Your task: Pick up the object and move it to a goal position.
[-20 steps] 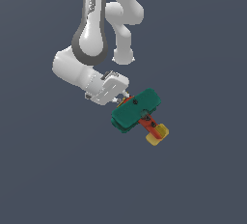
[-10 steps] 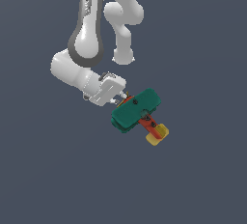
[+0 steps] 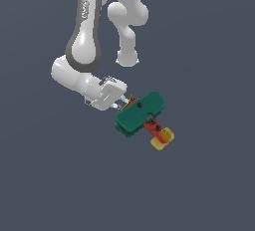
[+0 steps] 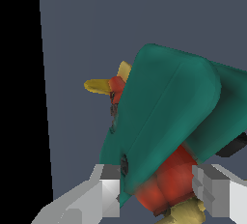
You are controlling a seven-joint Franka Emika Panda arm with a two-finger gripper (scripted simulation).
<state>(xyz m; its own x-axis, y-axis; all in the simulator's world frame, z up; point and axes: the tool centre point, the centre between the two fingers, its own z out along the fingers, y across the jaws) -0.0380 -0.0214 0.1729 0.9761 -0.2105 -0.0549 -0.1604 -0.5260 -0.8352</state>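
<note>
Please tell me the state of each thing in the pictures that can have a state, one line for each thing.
toy airplane: tilted, nose end between the end effector's fingers, tail pointing away from the arm.
end effector: fingers on both sides of the red body; real contact cannot be confirmed.

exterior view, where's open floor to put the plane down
Bare grey floor lies all around: wide patches toward the exterior view's left and right of the plane, and the whole stretch below its yellow tail. The only crowded spot is by the tool and the arm above it.
</note>
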